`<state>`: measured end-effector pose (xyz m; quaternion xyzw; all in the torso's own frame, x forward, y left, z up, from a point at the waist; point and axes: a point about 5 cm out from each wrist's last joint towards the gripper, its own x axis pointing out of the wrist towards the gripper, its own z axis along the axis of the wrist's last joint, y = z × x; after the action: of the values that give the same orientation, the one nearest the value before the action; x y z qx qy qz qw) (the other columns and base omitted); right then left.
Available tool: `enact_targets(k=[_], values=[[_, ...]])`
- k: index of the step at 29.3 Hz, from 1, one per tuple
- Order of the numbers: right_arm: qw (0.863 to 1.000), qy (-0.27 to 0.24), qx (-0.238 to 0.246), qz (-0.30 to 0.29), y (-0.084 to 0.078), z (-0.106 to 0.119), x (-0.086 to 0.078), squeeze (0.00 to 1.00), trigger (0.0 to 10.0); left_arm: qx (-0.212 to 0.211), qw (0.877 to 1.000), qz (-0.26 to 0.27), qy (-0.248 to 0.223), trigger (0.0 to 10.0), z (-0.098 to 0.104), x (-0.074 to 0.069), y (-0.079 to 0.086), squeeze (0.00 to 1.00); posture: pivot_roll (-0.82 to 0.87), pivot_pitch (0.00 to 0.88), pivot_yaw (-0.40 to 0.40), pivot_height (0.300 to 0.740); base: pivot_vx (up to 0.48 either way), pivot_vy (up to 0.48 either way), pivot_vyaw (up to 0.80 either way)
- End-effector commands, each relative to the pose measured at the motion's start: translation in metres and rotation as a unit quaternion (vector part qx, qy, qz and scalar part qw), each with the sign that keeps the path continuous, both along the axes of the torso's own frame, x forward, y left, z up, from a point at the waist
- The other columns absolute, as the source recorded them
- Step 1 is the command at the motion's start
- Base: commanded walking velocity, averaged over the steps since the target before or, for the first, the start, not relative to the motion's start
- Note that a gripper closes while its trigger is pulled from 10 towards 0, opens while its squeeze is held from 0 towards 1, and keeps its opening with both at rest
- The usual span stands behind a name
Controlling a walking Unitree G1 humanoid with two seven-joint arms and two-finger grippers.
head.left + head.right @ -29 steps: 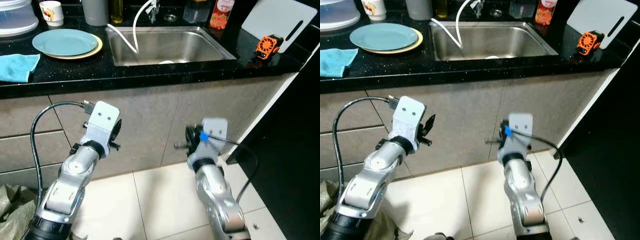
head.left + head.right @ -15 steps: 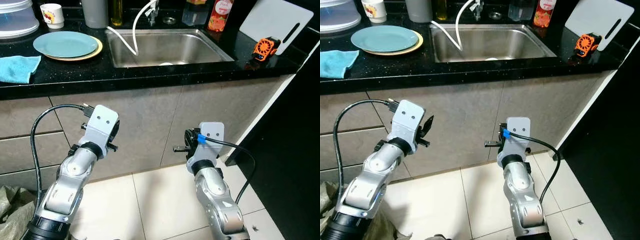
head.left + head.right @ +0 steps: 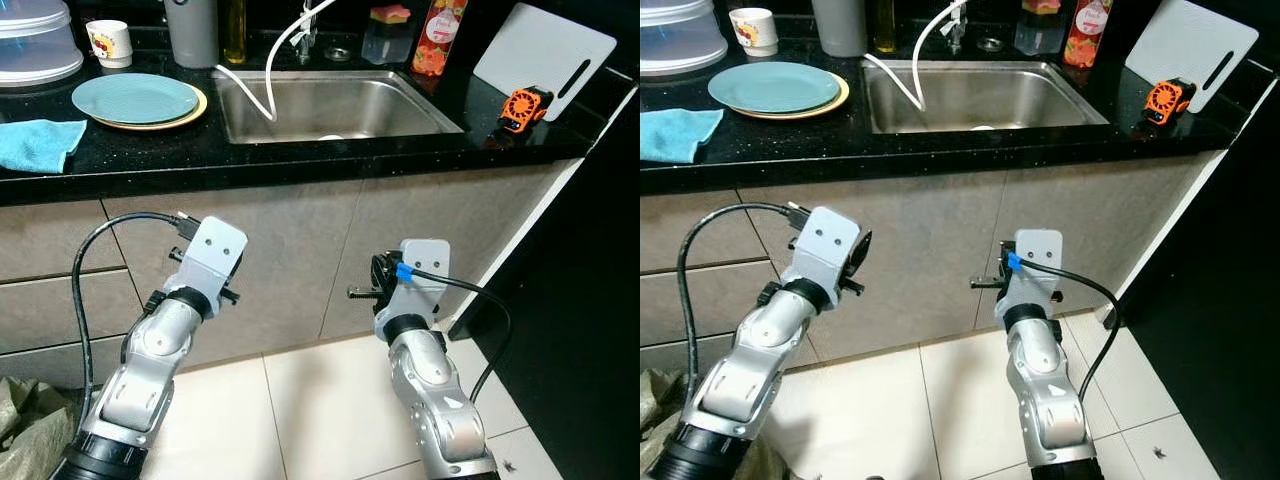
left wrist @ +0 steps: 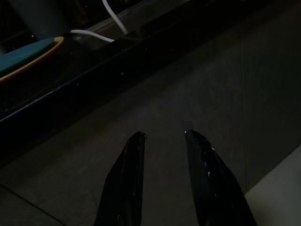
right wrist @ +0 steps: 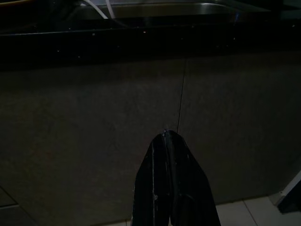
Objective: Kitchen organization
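A black countertop holds a steel sink with a white hose hanging into it. Left of the sink, a teal plate rests on a yellow plate, beside a blue cloth and a white mug. A white cutting board and a small orange object sit at the right end. My left gripper is open and empty, held low before the grey cabinet fronts. My right gripper is shut with nothing in it, facing a cabinet seam.
A red bottle, a sponge holder and a grey cup stand behind the sink. A clear food cover sits far left. Pale floor tiles lie below; a dark appliance side bounds the right, and a crumpled bag lies bottom left.
The whole picture has shifted a little, showing more of the counter's back. Both arms keep nearly the same raised pose before the cabinets.
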<state>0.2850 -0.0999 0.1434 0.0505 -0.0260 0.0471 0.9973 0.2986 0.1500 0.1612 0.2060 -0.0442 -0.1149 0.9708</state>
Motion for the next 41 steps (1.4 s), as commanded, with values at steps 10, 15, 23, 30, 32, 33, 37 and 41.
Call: enact_targets(k=[10,15,23,30,32,33,37,41], values=[[1.000,0.009,0.008,-0.006,0.000,-0.004,0.002,0.00,10.0,0.005,1.000,-0.001,0.010,10.0,-0.006,0.001,-0.001,0.00,0.22,0.035,-0.044,0.740,0.000,0.000,0.00],[1.000,0.006,0.013,-0.017,-0.002,-0.003,0.001,0.00,10.0,0.030,0.999,0.002,0.014,10.0,-0.008,0.004,-0.001,0.00,0.22,0.034,-0.036,0.740,0.000,0.000,0.00],[0.999,-0.009,0.020,-0.023,-0.004,0.007,0.005,0.00,10.0,0.076,0.996,0.047,-0.016,10.0,0.016,0.007,-0.012,0.00,0.23,0.038,-0.043,0.740,0.000,0.000,0.00],[0.996,-0.080,0.014,-0.038,-0.013,0.041,0.010,0.00,10.0,-0.066,0.990,0.028,-0.124,10.0,0.070,0.010,-0.019,0.00,0.23,0.037,-0.041,0.740,0.000,0.000,0.00],[0.995,-0.090,0.011,-0.043,-0.016,0.047,0.010,0.00,10.0,-0.089,0.988,0.028,-0.122,10.0,0.074,0.011,-0.018,0.00,0.23,0.038,-0.037,0.740,0.000,0.000,0.00],[0.995,-0.090,0.011,-0.043,-0.016,0.047,0.010,0.00,10.0,-0.089,0.988,0.028,-0.122,10.0,0.074,0.011,-0.018,0.00,0.23,0.038,-0.037,0.740,0.000,0.000,0.00],[0.988,-0.141,-0.013,-0.066,-0.029,0.080,0.011,0.00,10.0,-0.133,0.982,0.028,-0.132,10.0,0.098,0.017,-0.020,0.00,0.22,0.038,-0.035,0.740,0.000,0.000,0.00],[0.979,-0.192,-0.006,-0.073,-0.035,0.111,0.010,0.00,10.0,-0.141,0.974,0.016,-0.174,10.0,0.122,0.018,-0.025,0.00,0.22,0.034,-0.041,0.740,0.000,0.000,0.00]])
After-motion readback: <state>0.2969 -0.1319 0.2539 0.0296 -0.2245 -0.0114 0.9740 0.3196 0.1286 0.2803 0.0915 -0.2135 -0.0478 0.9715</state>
